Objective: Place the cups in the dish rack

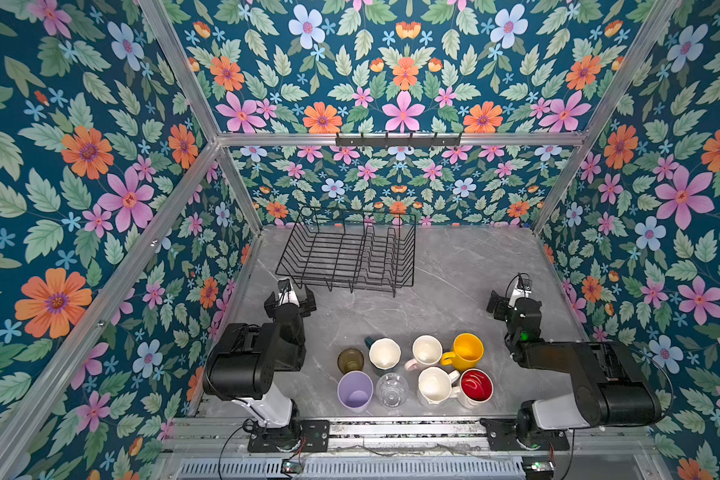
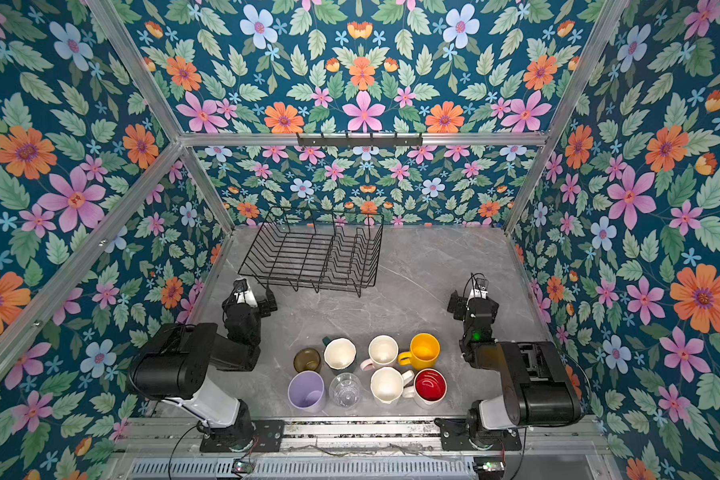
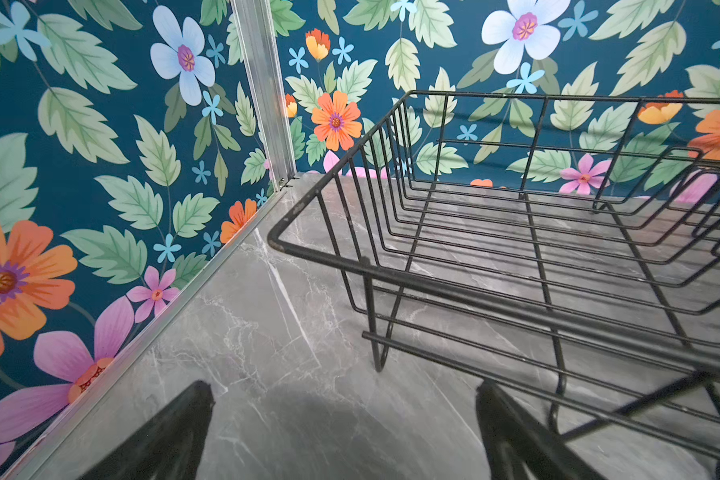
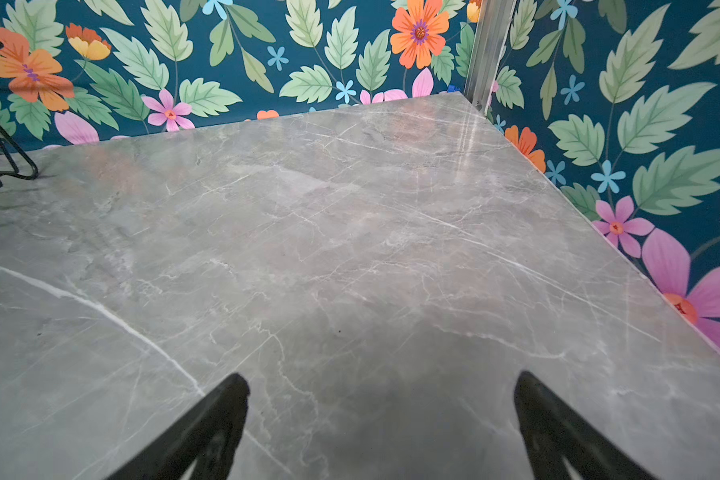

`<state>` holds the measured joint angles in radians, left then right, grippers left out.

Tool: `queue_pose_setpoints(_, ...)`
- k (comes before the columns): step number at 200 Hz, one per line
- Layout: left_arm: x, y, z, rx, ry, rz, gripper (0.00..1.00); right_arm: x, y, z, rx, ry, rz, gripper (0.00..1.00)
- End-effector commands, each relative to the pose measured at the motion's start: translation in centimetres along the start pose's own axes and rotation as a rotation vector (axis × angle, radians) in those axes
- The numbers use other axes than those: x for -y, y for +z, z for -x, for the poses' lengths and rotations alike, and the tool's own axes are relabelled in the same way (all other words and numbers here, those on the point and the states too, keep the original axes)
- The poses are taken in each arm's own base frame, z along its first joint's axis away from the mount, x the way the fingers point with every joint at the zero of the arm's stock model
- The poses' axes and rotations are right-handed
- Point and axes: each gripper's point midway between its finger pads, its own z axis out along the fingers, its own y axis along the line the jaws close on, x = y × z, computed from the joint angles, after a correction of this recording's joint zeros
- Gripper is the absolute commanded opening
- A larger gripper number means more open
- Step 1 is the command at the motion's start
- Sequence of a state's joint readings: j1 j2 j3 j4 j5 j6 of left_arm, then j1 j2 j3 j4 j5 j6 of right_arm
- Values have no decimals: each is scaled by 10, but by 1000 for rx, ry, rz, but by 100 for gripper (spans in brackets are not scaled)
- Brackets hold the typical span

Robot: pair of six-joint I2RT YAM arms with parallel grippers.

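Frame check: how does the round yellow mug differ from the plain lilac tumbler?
The yellow mug has a side handle; the lilac tumbler has none. The mug stands at the right end of the far cup row, the tumbler at the left end of the near row. Both stand upright, mouth up, on the grey marble table, outside the black wire dish rack.

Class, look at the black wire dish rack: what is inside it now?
The black wire dish rack is empty; only its own upright dividers stand inside. The grey marble tabletop shows through the open wires, so nothing there is covered.
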<state>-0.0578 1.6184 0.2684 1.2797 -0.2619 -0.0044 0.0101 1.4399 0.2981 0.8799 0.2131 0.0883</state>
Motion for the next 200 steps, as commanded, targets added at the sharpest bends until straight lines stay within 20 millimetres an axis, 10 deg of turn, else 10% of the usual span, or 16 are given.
queue_pose_setpoints(1,-1,0,5,18,-10,0,100,1,0,7,30,11,-6,99)
queue_pose_setpoints(200,-13,-18,20,83,-48,37,100,2,-2,13,49,10,-21,99)
